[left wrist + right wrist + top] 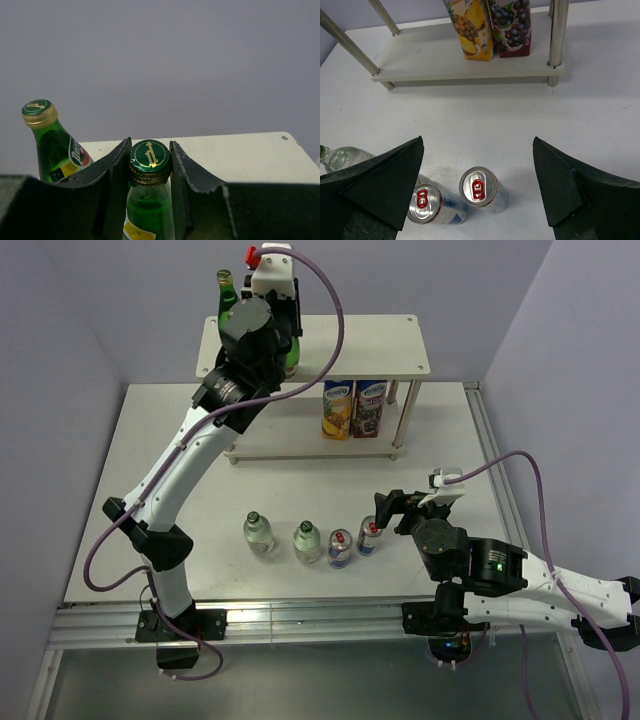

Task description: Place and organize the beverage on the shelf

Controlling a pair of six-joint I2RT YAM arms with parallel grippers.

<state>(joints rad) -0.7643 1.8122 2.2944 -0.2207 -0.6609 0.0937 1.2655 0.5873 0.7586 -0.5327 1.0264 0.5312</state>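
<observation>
Lilac walls back a white tabletop [250, 480]. On the top tier of the shelf [370, 340], the left jaws are clamped on the neck of a green bottle [145, 210], its capped twin [55, 150] just left. Whether its base sits flat is hidden. Released tilted, it could topple into the twin or off the board. Right jaws gape wide, empty, over two sealed cans [479, 186]; two capped clear bottles [258, 532] stand leftward.

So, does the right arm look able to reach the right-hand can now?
Probably yes. The right gripper is open, the right-hand can sits well below its fingers with nothing blocking; only the second can stands close beside.
</observation>
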